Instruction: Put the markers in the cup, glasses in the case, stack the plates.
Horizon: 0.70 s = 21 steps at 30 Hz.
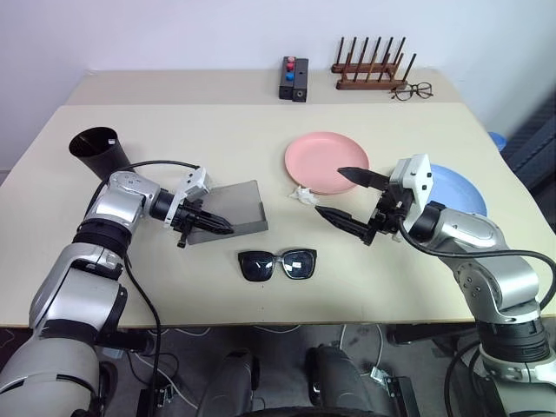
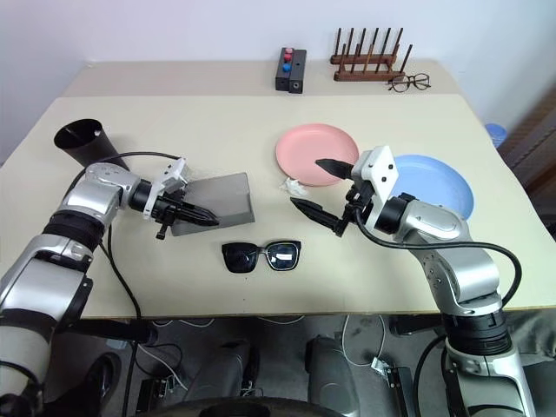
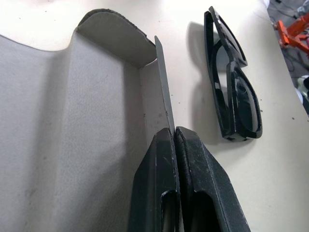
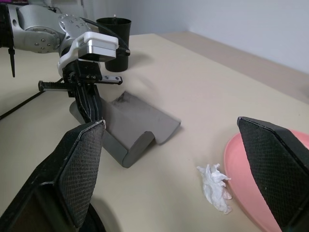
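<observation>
While head view: left gripper (image 1: 224, 228) fingers pinch case (image 1: 239, 208) wall; glasses (image 1: 278, 264) lie free near surface (image 1: 174, 139) front edge.
Left wrist: case flap cut off.
Right wrist: right gripper (image 4: 178, 169) fingers spread wide, empty; pink plate (image 4: 241, 169) partly hidden.

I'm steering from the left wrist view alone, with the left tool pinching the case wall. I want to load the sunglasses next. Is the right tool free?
Observer: Yes. The right tool is open and empty, hanging above the table between the pink plate and the sunglasses.
Operator: Are the plates stacked?
Observer: No. The pink plate and the blue plate lie side by side.
Operator: Where is the cup?
Observer: The cup stands upright on the table's left side, farther back than the case.
</observation>
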Tool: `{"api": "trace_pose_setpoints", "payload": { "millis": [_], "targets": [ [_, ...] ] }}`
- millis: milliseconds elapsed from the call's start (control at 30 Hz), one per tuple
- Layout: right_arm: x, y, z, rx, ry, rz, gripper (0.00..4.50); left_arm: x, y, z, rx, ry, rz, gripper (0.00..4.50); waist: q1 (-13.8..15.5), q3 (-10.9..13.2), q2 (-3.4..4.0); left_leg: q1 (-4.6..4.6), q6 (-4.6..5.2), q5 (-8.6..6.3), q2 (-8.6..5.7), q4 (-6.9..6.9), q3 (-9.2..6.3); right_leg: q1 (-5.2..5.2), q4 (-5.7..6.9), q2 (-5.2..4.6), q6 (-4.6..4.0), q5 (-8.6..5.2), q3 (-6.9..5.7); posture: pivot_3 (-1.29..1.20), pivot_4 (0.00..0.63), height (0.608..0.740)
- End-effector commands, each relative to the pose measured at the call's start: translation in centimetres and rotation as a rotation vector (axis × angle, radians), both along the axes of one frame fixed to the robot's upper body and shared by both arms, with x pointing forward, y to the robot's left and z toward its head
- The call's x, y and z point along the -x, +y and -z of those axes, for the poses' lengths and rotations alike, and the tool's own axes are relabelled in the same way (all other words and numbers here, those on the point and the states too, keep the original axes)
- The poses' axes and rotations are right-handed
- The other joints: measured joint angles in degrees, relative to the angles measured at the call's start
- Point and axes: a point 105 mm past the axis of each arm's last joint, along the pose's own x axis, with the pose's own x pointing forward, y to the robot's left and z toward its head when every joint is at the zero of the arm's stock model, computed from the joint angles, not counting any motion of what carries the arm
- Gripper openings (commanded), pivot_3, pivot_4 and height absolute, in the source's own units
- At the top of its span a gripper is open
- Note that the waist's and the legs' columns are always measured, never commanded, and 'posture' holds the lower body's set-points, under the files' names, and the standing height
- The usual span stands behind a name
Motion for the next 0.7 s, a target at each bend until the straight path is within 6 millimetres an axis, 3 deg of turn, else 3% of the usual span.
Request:
{"api": "trace_pose_setpoints", "payload": {
  "millis": [33, 400, 700],
  "targets": [
    [0.2, 0.3, -1.1, 0.000, -0.053, -0.017, 4.50, 0.0, 0.3, -0.2, -0.002, -0.011, -0.003, 0.02, 0.0, 0.0, 0.00, 0.00, 0.00, 0.00, 0.00, 0.00, 0.00, 0.00, 0.00, 0.00, 0.00, 0.00, 0.00, 0.00, 0.150, 0.740],
    [0.2, 0.4, -1.1, -0.001, -0.052, -0.020, 4.50, 0.5, -1.5, -0.8, -0.037, -0.118, 0.170, 0.02, 0.1, 0.0, 0.00, 0.00, 0.00, 0.00, 0.00, 0.00, 0.00, 0.00, -0.01, -0.02, 0.00, 0.00, 0.00, 0.00, 0.150, 0.740],
    [0.5, 0.4, -0.9, -0.001, -0.047, -0.013, 4.50, 0.0, -1.9, -0.7, -0.077, -0.148, 0.208, 0.02, 0.1, 0.0, 0.00, 0.00, 0.00, 0.00, -0.01, 0.00, 0.00, 0.01, -0.03, -0.01, 0.00, 0.00, 0.00, 0.00, 0.150, 0.740]
  ]
}}
